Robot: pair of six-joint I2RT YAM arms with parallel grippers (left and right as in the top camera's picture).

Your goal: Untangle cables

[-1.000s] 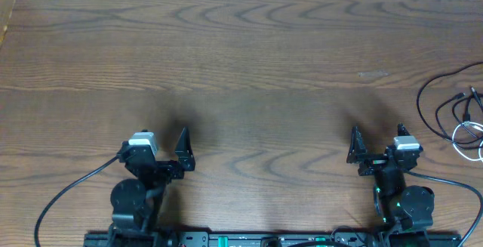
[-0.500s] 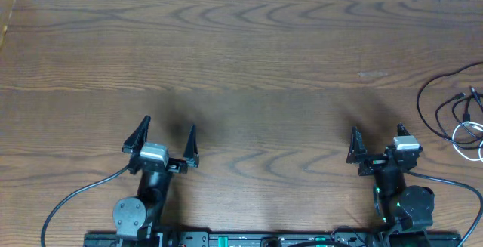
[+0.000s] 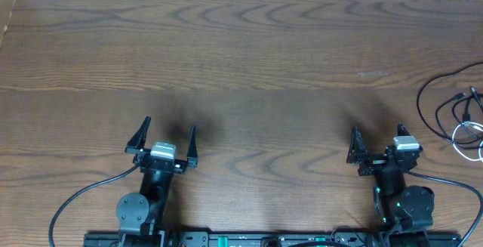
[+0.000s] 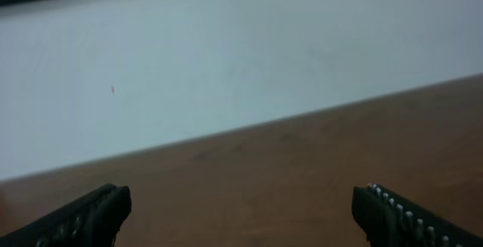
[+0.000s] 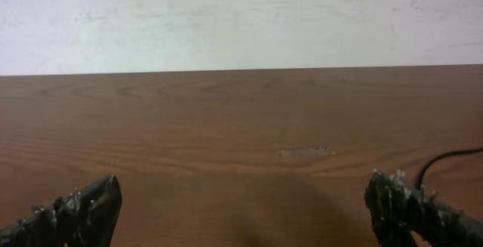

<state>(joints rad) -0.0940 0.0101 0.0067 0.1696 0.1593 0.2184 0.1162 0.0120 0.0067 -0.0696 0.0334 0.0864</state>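
Observation:
The cables lie in a loose tangle at the table's far right edge, thin black loops with a white cord among them, partly cut off by the frame. One black cord shows at the right of the right wrist view. My right gripper stands open near the front edge, left of the tangle and well apart from it; its jaws hold nothing. My left gripper is far from the cables at the front left, open and holding nothing.
Thick black wires run from the grippers' wrists at the left and the right. A black rail lines the front edge. Bare wooden tabletop reaches back to a white wall.
The left arm has swung round so that both its fingers point up the table, then shifted slightly right. The right arm and the cables have not moved.

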